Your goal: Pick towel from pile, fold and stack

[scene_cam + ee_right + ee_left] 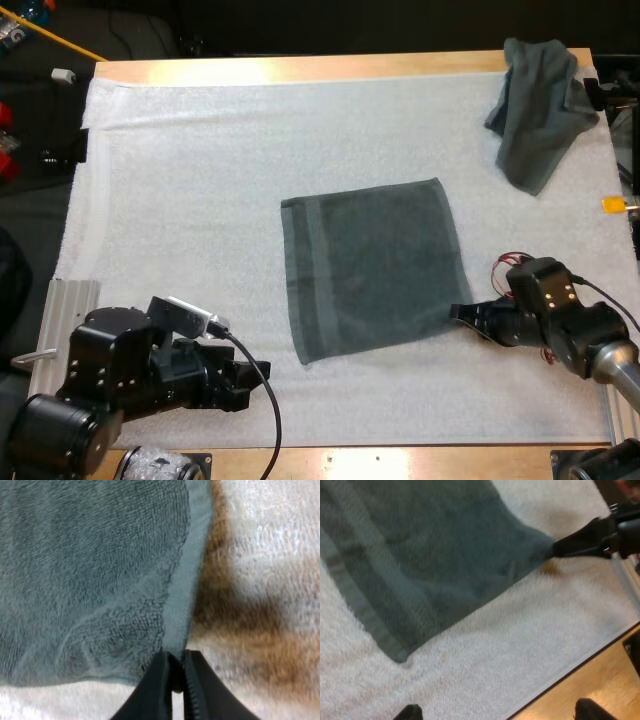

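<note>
At lower right of the frame: right gripper point(462, 313) pinches towel point(370, 265) corner.
Left gripper point(238, 378): open, holds nothing.
Risk: thin pinch may slip; towel could bunch up.

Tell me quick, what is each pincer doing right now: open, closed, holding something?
Left pincer: open, holding nothing.
Right pincer: closed on a corner of the spread towel.

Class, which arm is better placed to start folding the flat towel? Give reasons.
Right, probably: the right claw pinches the flat towel at its near corner, while the left claw stands open, clear of it.
</note>
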